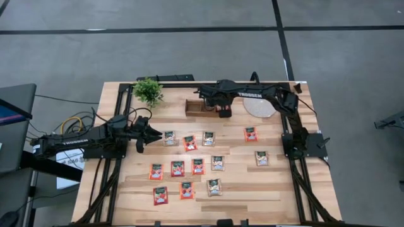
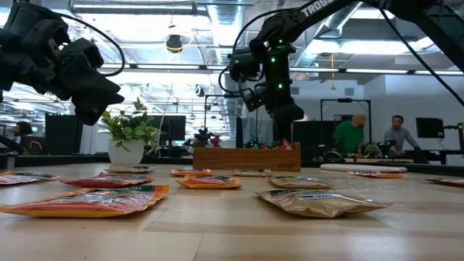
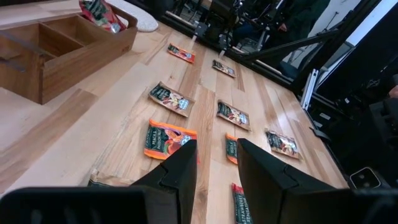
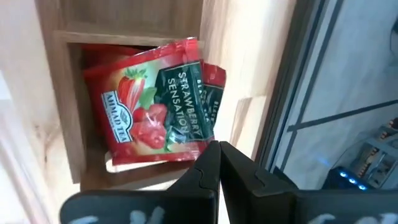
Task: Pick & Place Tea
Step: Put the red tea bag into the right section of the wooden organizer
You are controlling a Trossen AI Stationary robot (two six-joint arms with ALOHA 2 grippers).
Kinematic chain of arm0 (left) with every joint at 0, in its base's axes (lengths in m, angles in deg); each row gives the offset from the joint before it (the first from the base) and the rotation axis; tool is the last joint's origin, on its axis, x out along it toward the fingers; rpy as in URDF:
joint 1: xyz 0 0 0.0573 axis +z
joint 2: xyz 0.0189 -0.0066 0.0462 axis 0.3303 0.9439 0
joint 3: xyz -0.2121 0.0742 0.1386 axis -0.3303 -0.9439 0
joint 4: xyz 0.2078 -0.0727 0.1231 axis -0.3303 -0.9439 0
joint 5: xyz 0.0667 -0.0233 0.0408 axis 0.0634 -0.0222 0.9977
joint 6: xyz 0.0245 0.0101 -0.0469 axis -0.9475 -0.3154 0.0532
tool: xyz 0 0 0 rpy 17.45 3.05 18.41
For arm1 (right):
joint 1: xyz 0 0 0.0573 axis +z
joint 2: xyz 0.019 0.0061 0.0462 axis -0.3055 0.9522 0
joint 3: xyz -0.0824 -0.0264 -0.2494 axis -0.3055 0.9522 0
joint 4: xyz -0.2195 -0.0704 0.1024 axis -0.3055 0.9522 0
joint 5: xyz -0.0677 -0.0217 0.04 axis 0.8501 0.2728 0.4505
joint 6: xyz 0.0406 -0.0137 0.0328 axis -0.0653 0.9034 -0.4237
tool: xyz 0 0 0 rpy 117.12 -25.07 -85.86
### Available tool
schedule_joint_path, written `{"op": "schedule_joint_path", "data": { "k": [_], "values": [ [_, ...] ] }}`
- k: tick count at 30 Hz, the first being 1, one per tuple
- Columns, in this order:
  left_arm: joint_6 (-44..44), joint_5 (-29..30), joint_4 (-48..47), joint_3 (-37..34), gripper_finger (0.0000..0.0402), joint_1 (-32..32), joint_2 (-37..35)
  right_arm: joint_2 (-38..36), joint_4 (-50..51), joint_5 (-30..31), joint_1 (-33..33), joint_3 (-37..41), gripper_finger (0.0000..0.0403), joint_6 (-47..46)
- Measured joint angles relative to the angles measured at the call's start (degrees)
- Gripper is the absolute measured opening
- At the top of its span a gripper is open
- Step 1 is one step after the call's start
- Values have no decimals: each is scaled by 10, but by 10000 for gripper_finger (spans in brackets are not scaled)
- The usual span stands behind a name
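Right claw (image 1: pixel 223 113) shut, holding tea sachet by its edge, poised over right end compartment of wooden tray (image 1: pixel 196 108) at far side of desk (image 1: pixel 271 189). Red strawberry tea sachet (image 4: pixel 152 106) hangs tilted over that compartment, still held at claw tips. Left claw (image 1: pixel 140 140) hovers above left side of desk, fingers (image 3: pixel 180 174) partly open, empty. Remaining tea sachets (image 1: pixel 197 166), red-orange and pale, lie flat and scattered across middle of desk. Potted plant (image 1: pixel 148 92) far left of tray; pale round disc (image 1: pixel 260 107) right of tray.
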Motion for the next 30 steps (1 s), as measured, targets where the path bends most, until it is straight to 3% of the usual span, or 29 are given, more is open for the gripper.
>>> {"op": "schedule_joint_path", "data": {
  "k": [7, 14, 24, 30],
  "values": [
    [0, 0, 0, 0, 105, 0, 0, -8, 12, -6, 4, 0, 0, -2],
    [0, 0, 0, 0, 105, 0, 0, -13, 17, -75, -2, 0, 5, 30],
    [-2, 0, 0, 0, 105, 0, 0, -13, 20, -80, -20, 0, 96, 35],
    [-2, 0, 0, 0, 105, 0, 0, -9, 10, -80, -38, 0, 117, 35]
  ]
}}
